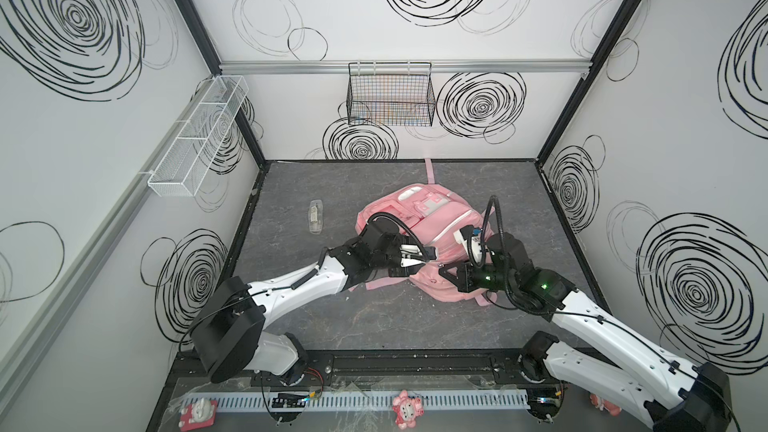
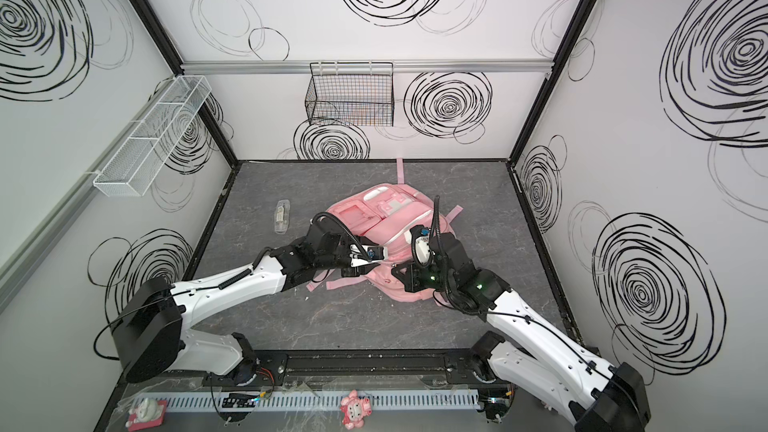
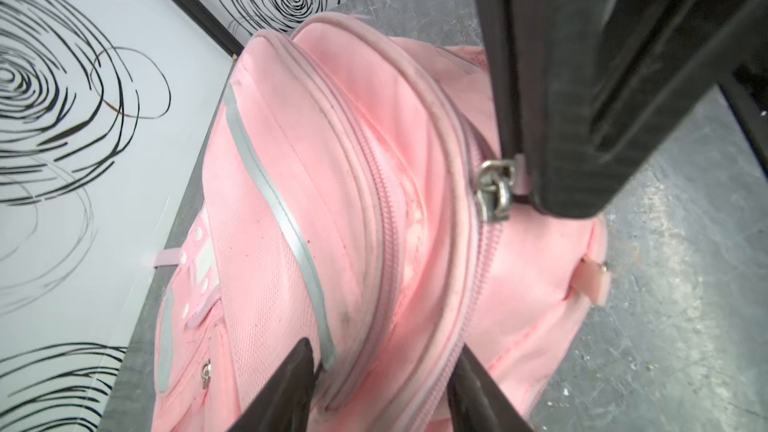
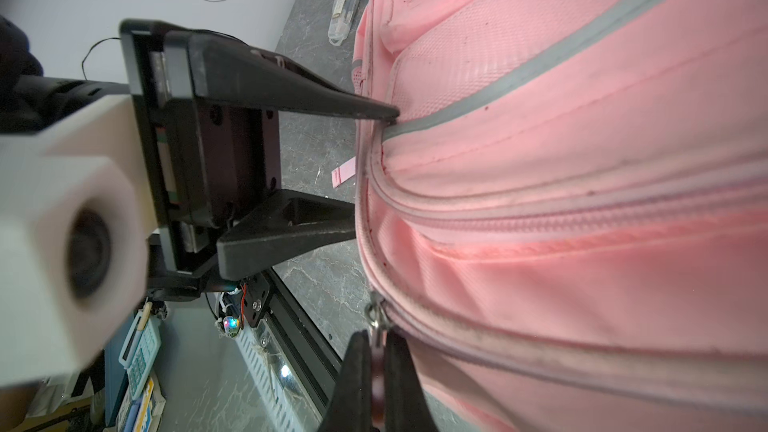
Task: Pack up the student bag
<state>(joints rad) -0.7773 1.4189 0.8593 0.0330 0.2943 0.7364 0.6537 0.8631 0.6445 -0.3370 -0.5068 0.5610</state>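
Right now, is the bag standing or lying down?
Lying down: the bag rests flat on the table, front pockets facing up in both top views.

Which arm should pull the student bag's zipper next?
Right. The right fingers are shut on the zipper pull. The left fingers stand apart astride the student bag, so that arm looks better suited to bracing it.

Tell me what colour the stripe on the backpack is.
Silver-grey stripe on the pink backpack; clearest in the right wrist view.
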